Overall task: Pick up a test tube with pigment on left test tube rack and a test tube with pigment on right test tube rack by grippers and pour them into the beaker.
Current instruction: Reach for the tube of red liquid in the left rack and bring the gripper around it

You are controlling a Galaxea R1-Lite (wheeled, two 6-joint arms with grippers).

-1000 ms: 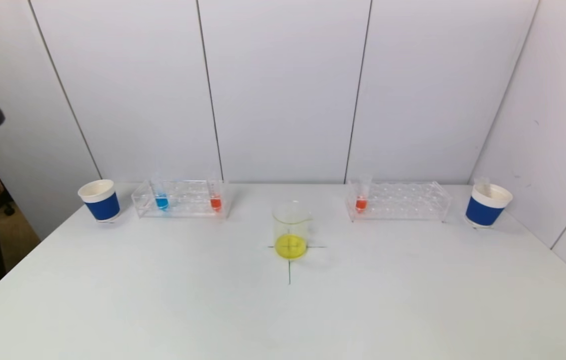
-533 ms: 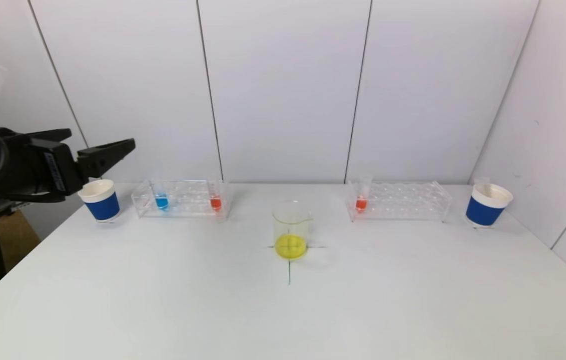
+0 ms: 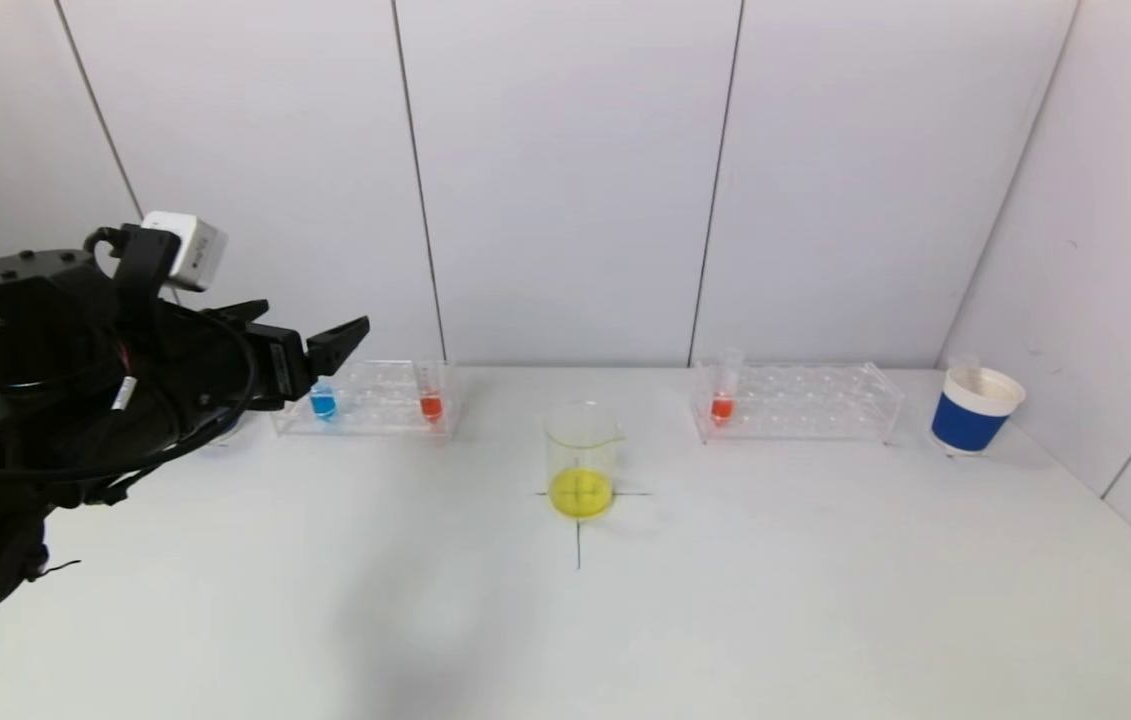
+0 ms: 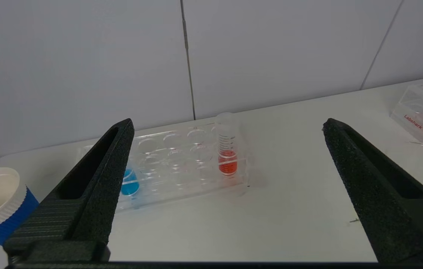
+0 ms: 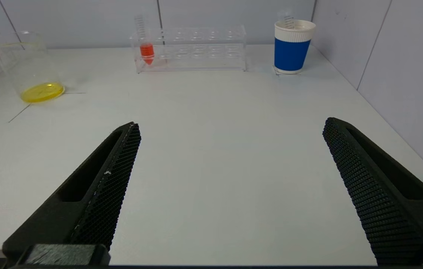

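From the head view, my left gripper (image 3: 325,345) hangs above the table's left side, fingers spread wide and holding nothing. It points toward the left test tube rack (image 3: 365,400), which lies just ahead and below. That rack carries a blue tube (image 3: 323,398) at its outer end and a red tube (image 3: 431,395) at its inner end, both upright. The beaker (image 3: 581,460), with yellow liquid in its bottom, stands at table centre between the racks. The right test tube rack (image 3: 795,400) holds one upright red-filled tube (image 3: 722,395) at its inner end. My right gripper does not appear here.

Left wrist view: the red tube (image 4: 227,149) stands near the middle of the open gap, ahead of the tips and untouched; the blue tube (image 4: 129,183) sits partly behind one finger (image 4: 99,179).

Right wrist view: my right gripper (image 5: 230,130) is high over the near table, wide apart, empty, well short of its rack (image 5: 190,48).
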